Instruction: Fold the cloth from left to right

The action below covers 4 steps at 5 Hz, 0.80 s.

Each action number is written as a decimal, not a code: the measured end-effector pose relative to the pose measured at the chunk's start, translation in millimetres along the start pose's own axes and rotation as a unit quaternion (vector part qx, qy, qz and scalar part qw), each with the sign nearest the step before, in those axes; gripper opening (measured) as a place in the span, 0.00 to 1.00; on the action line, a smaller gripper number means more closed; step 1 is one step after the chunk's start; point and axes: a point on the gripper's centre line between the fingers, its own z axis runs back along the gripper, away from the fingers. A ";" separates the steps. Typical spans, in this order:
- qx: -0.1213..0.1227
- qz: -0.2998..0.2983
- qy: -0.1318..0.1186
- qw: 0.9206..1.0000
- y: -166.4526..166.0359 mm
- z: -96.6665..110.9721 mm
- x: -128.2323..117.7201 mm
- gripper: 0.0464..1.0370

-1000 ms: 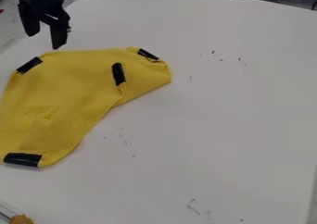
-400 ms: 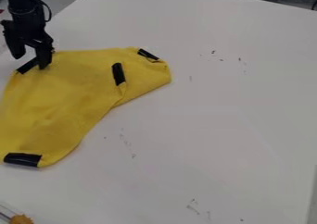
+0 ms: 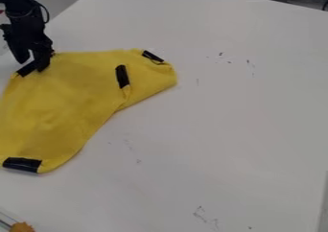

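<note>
Yellow cloth on white tabletop, hand at its upper-left corner

Cloth (image 3: 61,101): soft, matte, finely napped, lying on the smooth tabletop (image 3: 224,125) in the left part of the view. Broad rounded body, drawn in to a blunt lobe at upper right; slight creases, a raised edge near the middle strip. Left side runs out of view.

Black strips, slightly glossy: upper-left strip (image 3: 25,69), middle strip (image 3: 122,76), upper-right strip (image 3: 153,57), lower-left strip (image 3: 22,164), broadest of the four.

Hand (image 3: 32,65): black, hard, angular; fingers apart, tips down at the upper-left strip, partly covering it. Thin cable (image 3: 46,11) loops beside the arm (image 3: 20,13).

Elsewhere: faint dark scuffs (image 3: 200,214) on the tabletop; rough orange-tan lump (image 3: 22,227) at the lower-left edge, too cut off to identify.
</note>
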 end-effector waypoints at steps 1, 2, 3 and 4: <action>-0.003 0.000 -0.009 1.000 2.1 -1.3 -0.2 0.35; -0.006 0.001 -0.016 1.000 -1.3 -3.0 -4.1 0.14; 0.013 0.000 -0.015 1.000 1.3 1.2 -9.5 0.04; 0.055 -0.007 -0.016 0.998 9.5 21.8 -10.2 0.02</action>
